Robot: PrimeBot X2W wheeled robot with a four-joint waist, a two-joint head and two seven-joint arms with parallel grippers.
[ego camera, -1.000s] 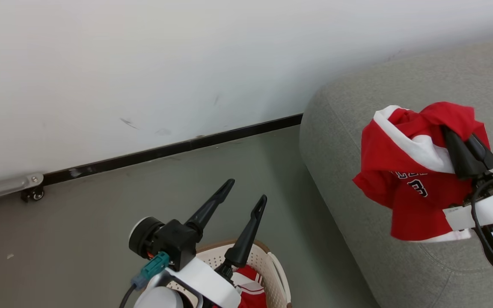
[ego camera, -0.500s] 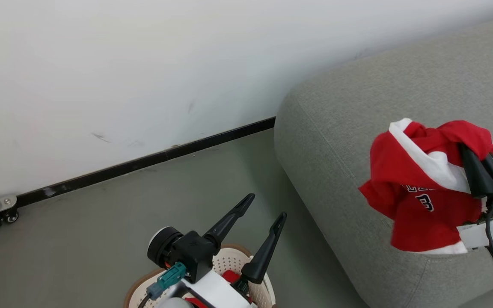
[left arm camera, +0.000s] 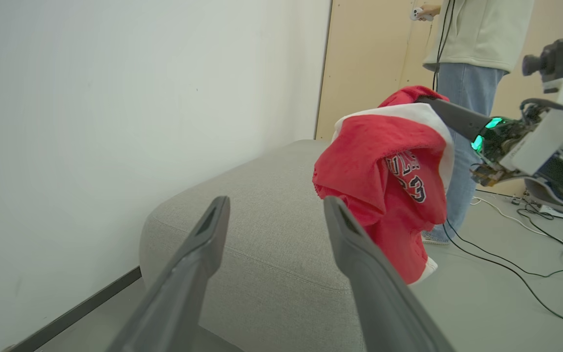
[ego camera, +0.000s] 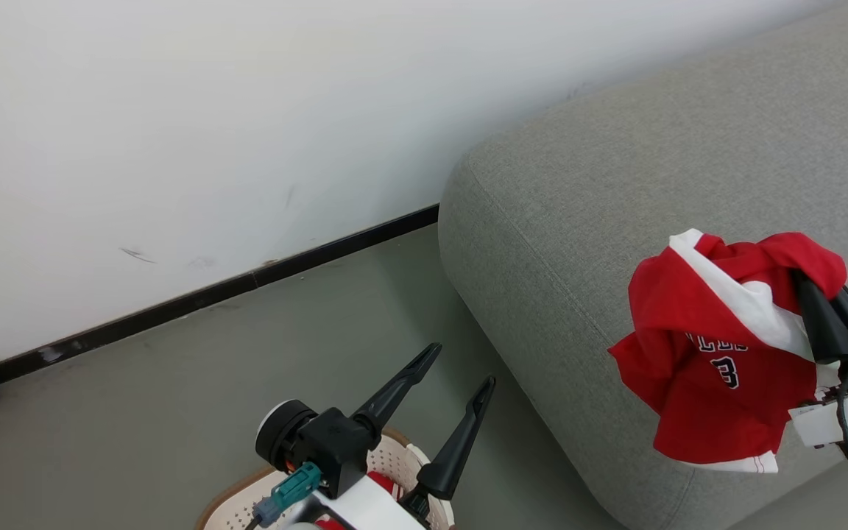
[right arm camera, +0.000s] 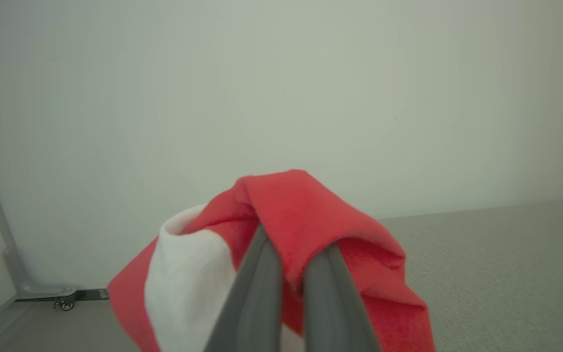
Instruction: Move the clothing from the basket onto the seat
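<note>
Hanging from the right gripper [ego camera: 820,294], the red jersey [ego camera: 718,353] is carried over the near corner of the seat [ego camera: 615,184]. As far as can be judged, it is not touching the grey fabric. The jaws are closed tight on a bunched fold near the white trim, so the rest of the cloth droops below the grip with its number side outward. A pinch on one fold is probably chosen because limp fabric offers no firmer hold. The hem may catch on the seat's edge if it is lowered too close to the corner. The left gripper [ego camera: 462,364] is held wide apart and empty above the basket [ego camera: 394,465], where another red garment [ego camera: 381,482] is seen lying inside, presumably to be picked next. The carry is judged well advanced, and release over the seat is what is left for this piece.
</note>
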